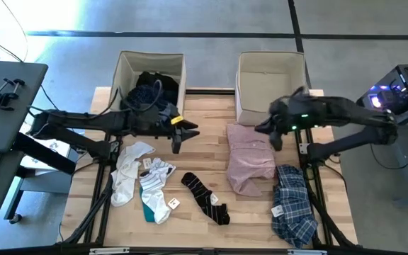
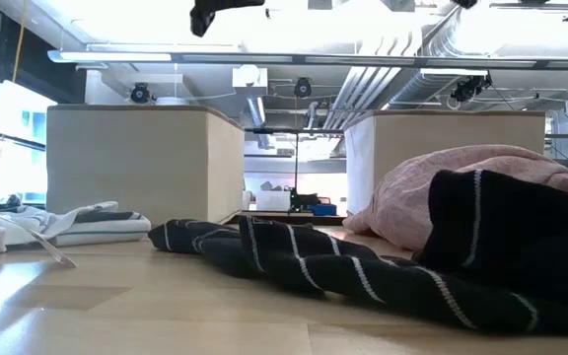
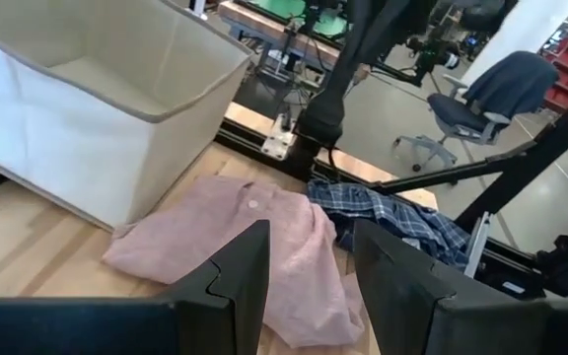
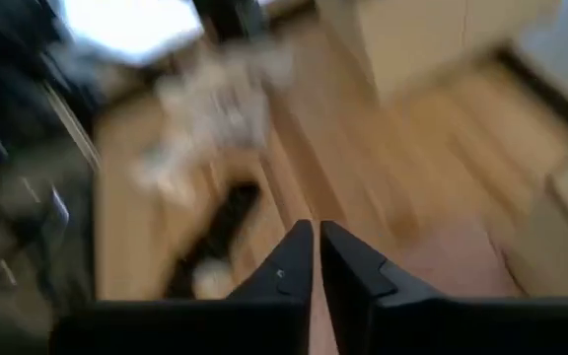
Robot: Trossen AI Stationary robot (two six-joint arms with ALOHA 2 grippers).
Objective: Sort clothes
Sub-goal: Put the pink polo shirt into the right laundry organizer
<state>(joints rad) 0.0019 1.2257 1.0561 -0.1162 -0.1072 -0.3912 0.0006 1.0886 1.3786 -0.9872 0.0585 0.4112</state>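
Right gripper (image 1: 275, 136) positioned above the pale pink shirt (image 1: 250, 157); no grip yet.

The right fingers (image 4: 286, 266) stand almost closed and empty, with the shirt far below them, beside the right fabric box (image 1: 270, 85). To grasp well, spread the fingers first, descend onto a raised fold, then close. The left gripper (image 1: 183, 134) waits with fingers (image 3: 235, 276) parted and empty, white socks (image 1: 144, 177) below, black striped socks (image 1: 205, 197) near.
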